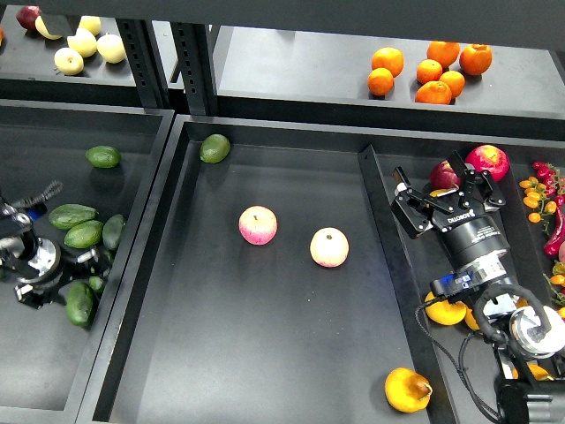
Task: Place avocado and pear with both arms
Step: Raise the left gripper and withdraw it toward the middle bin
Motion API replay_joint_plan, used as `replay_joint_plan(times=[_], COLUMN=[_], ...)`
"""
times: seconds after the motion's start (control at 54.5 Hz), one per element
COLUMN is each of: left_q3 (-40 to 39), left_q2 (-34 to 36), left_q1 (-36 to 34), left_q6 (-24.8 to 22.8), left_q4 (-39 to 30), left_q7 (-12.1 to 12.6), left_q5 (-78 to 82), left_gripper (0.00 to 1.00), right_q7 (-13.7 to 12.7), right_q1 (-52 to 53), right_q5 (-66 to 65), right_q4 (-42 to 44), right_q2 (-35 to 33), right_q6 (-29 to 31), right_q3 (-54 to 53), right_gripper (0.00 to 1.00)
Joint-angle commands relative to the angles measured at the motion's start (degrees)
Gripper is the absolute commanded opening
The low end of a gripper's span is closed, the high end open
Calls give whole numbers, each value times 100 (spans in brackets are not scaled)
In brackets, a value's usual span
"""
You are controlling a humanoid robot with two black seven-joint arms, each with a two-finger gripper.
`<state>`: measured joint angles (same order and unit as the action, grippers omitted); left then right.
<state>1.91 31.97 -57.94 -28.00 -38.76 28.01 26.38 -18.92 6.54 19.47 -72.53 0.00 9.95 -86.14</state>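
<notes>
1. In the left bin, the dark green, smooth, egg-shaped avocado (80, 304) is lying just below the left gripper (95, 257), long axis running near-upright in view; whether that claw is open or closed, I cannot tell.
2. At the centre tray's lower right corner, the plump orange-yellow pear (407, 389) is lying with its brownish end pointing right.
3. The right gripper (441, 192) is hovering spread wide and holding nothing, a red apple (488, 162) just beside it.

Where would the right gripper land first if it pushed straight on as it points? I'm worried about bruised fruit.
The right gripper points toward the back of its bin, jaws spread. First in line seems to be an orange-yellow fruit showing between them, then the dark red apple; depth is unclear.
</notes>
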Motion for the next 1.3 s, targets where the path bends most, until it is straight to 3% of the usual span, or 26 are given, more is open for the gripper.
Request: replay_joint_plan(times=[0.0,0.33,0.587,0.771,1.046,1.284], left_q3=[-999,-3292,-3698,-4401,-6351,-7477], left_q2=[257,196,-296,-841,-2054,-2722], left_q1=[37,213,310,828,1733,2182], left_q6=[0,0,0,0,0,0], left_q4=[-17,255,255,246,167,0], left_q7=[-1,-1,-1,-1,-1,-1], left_q5=[-45,-1352,-2453,-2647,-2656,-2656], left_gripper=[99,99,99,99,99,99], right_q7=[-24,-42,-51,-51,-77,-77], right_q1=[5,-83,-92,-83,-83,-39], right_q5=[13,5,-22,-22,-57,-92], right_q4=[-6,-33,-24,-24,-24,-24], right_q2=[0,0,-52,-299,-501,-896], right_q6=[15,156,156,156,156,156], right_q3=[0,-17,-9,-8,96,510], right_gripper=[100,100,100,100,100,100])
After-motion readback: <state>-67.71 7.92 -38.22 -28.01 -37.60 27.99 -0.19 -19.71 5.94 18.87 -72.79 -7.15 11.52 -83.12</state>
